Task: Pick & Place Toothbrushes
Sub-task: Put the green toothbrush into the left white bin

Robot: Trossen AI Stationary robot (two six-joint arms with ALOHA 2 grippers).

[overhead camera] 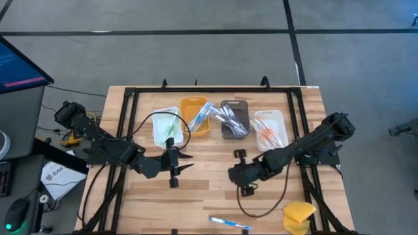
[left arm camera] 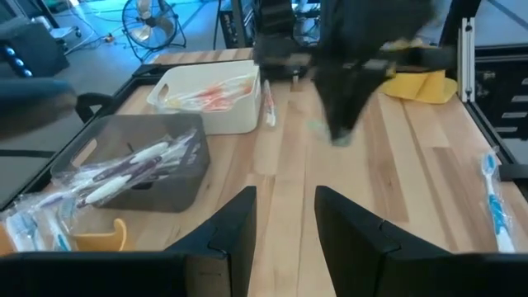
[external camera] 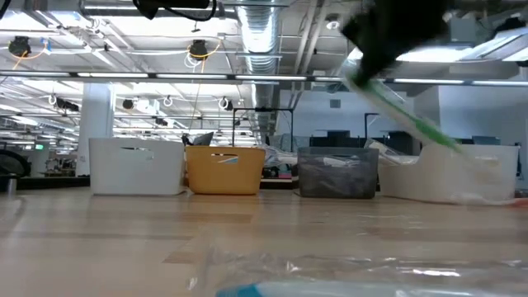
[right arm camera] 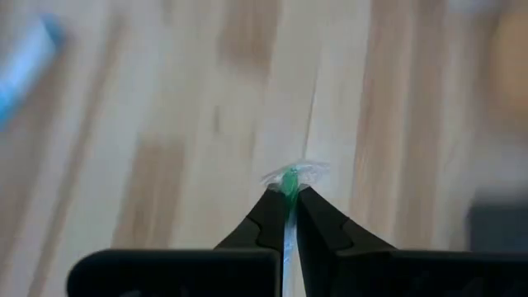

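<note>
Right gripper (right arm camera: 285, 196) jaws clamped on a wrapped green-handled plastic toothbrush (right arm camera: 289, 183), held above the wooden table (overhead camera: 202, 189), long axis slanting down from the jaws (low view). White rectangular plastic bin (overhead camera: 165, 126) holding green brushes nearer the left gripper (left arm camera: 285, 219), jaws apart, empty.

The toothbrush (right arm camera: 289, 183) pinched between the right gripper (right arm camera: 285, 198) fingertips was green; the gripper itself was black.
</note>
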